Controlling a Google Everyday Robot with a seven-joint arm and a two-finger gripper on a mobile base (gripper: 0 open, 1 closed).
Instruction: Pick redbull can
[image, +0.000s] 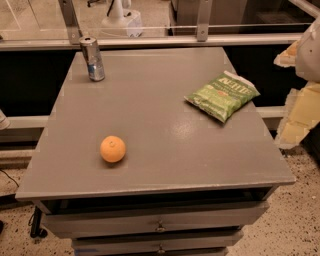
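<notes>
The redbull can (92, 58), slim and silver with blue patches, stands upright at the far left corner of the grey table (165, 150). My gripper (283, 100) hangs at the right edge of the view, beside the table's right side and far from the can. Its two pale yellow fingers (300, 115) stand apart, open and empty.
An orange fruit (113, 149) sits on the near left of the table. A green chip bag (222, 95) lies at the right, close to the gripper. Drawers (160, 226) front the table below. A rail (150, 42) and glass run behind it.
</notes>
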